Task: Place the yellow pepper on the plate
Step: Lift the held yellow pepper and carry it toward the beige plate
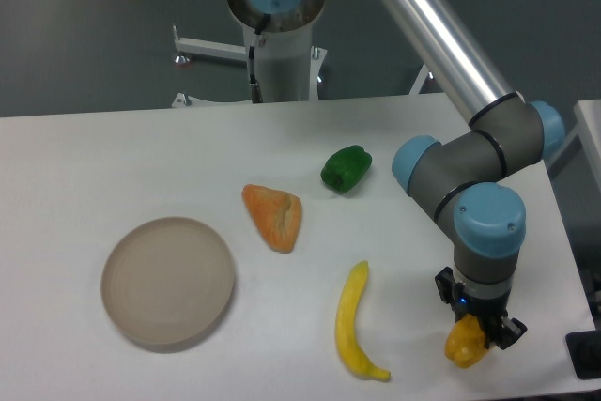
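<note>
**Claw holding the yellow pepper up over the near right of the desk**

I see the claw (479, 333) holding the yellow pepper (466, 345) up over the near right edge of the desk (113, 157), well apart from the plate (167, 279) on the near left. The dark fingers sit on either side of the pepper's top, and I read them as closed around it, though I cannot tell from this view how firm the contact is.

I judge the pepper to be light and probably a hollow or plastic model, with a smooth, glossy skin that could slip under hard pads. Its blocky, lobed body gives me flat-ish flanks, so I want the fingers across the widest part of the body, not up near the stem where it tapers and could squirt out. I expect it to be stiff enough to take a moderate squeeze; too much may dent it or pop it sideways.

Between here and the plate lie the banana (354, 324) and, further back, an orange wedge-shaped piece (274, 216); the green pepper (346, 168) is off my line. I would carry high enough to pass over the banana.
</note>
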Robot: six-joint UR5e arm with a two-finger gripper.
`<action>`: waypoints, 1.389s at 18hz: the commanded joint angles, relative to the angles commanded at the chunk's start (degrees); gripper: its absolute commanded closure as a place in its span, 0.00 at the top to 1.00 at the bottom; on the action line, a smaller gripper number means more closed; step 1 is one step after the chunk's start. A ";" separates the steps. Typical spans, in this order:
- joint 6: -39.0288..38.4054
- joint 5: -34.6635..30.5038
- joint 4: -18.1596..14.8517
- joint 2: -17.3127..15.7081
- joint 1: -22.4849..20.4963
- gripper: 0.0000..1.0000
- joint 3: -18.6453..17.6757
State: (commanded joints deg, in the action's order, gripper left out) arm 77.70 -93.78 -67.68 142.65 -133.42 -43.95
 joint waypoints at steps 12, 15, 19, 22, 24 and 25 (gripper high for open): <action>-1.84 0.00 -10.88 -8.16 2.28 0.48 -4.74; -5.61 0.00 -14.14 -12.38 4.74 0.48 -8.77; -10.79 0.00 -18.01 -17.74 7.73 0.48 -14.93; -19.91 0.00 -19.34 -20.30 11.67 0.48 -18.27; -26.51 0.44 -19.16 -20.39 15.10 0.48 -18.55; -29.85 1.05 -18.99 -20.31 16.16 0.48 -18.54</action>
State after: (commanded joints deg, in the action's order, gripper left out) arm 47.85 -92.73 -86.66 122.34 -117.26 -62.49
